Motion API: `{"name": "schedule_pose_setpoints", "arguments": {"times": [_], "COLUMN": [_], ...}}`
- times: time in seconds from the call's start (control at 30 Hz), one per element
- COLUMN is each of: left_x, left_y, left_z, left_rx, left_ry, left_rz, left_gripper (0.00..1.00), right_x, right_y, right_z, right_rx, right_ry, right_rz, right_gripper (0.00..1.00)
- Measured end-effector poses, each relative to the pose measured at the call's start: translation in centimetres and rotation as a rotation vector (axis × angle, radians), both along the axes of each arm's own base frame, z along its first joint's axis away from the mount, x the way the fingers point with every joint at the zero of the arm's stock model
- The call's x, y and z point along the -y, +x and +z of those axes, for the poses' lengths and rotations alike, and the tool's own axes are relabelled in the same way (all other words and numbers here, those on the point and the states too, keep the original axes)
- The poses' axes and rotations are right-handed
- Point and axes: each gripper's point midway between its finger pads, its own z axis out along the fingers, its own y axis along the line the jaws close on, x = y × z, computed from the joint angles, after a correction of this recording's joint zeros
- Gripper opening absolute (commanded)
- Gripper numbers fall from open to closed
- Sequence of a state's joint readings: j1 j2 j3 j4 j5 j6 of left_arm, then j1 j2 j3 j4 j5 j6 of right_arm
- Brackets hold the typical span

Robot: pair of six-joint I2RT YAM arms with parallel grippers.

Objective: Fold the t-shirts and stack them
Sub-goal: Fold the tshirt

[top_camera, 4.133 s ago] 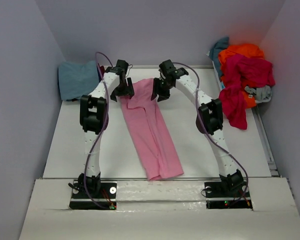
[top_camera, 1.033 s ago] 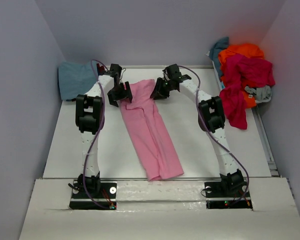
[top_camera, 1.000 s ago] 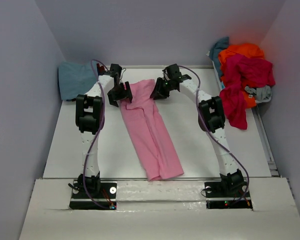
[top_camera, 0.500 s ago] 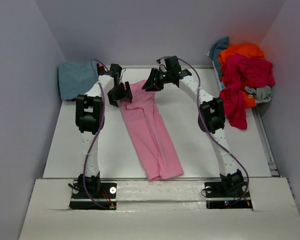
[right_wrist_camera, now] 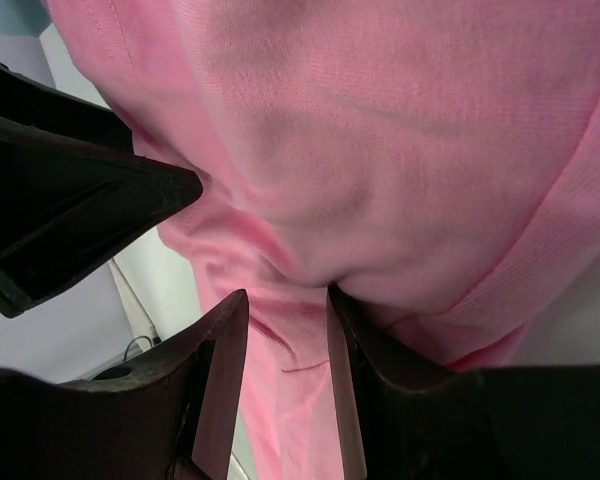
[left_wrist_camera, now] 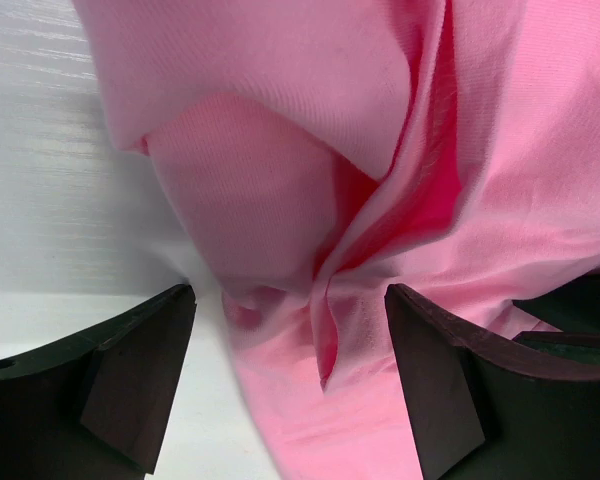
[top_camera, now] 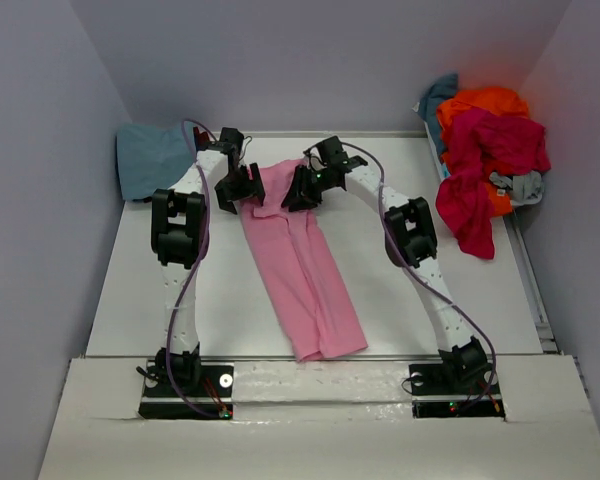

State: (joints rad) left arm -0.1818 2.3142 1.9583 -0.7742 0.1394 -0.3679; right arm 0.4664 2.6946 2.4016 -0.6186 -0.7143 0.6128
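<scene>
We are judging it early. The pile (top_camera: 485, 150) is waiting unfolded far right. The pink shirt (top_camera: 305, 270) is lying mid-table as a long strip. The blue shirt (top_camera: 150, 160) is sitting far left. The left gripper (left_wrist_camera: 290, 310) is gaping wide at the pink shirt's far end. The right gripper (right_wrist_camera: 285, 300) is sitting narrow around a pink fold; whether it is gripping we cannot tell.
</scene>
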Motion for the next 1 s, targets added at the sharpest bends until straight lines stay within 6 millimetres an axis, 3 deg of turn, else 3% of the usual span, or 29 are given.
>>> {"name": "schedule_pose_setpoints", "arguments": {"times": [0.33,0.67,1.0], "left_x": [-0.6,2.1,4.1], "left_y": [-0.1,-0.6,0.0], "left_z": [0.1,-0.5,-0.4], "left_rx": [0.008,0.026,0.063], "left_ry": [0.096,0.229,0.259], "left_rz": [-0.006,-0.098,-0.136], "left_gripper": [0.9,0.9,0.9], "right_x": [0.9,1.8,5.8], "right_y": [0.9,1.5,3.0], "right_z": [-0.2,-0.6,-0.4], "right_rx": [0.055,0.066,0.067], "right_ry": [-0.103,-0.162,-0.24], "right_rz": [-0.038,-0.08,-0.164], "right_gripper": [0.44,0.44,0.43]}}
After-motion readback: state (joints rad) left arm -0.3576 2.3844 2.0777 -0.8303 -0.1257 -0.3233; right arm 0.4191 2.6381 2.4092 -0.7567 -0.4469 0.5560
